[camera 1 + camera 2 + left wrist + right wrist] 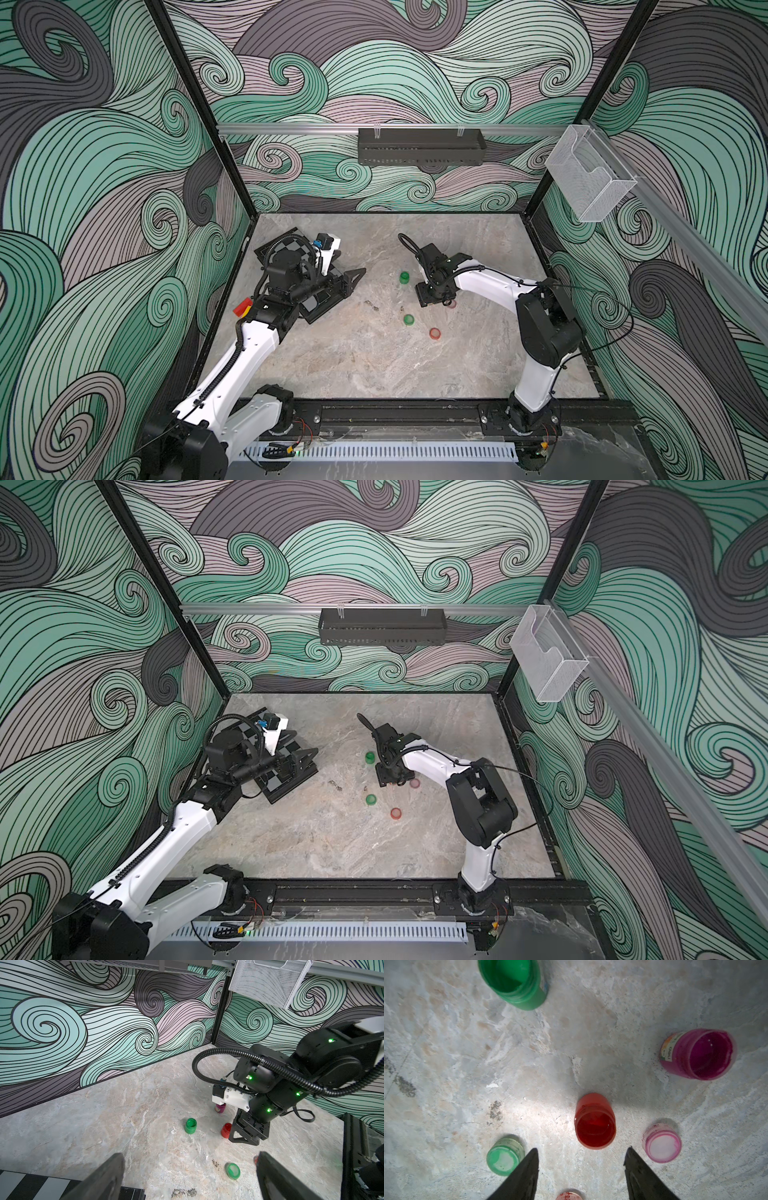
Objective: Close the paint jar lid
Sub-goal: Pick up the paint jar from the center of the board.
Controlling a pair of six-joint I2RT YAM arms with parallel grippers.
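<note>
Best guess is a lid fetch: centre the right pincer [583, 1148] over the red lid [569, 1195], flat on the bench [446, 1064] and seen between the fingers [525, 1174], pinch across its rim, keep it level, seat it square on the open red jar [595, 1124] standing just beyond the tips and twist, not knocking the open green jar [512, 982] or magenta jar [699, 1054]. That pincer hangs fingers-down low over the bench, jaws partly apart, nothing in them. The left pincer [189, 1154] is spread wide, empty, its arm low over the checkered board [276, 785], well apart from the jars.
</note>
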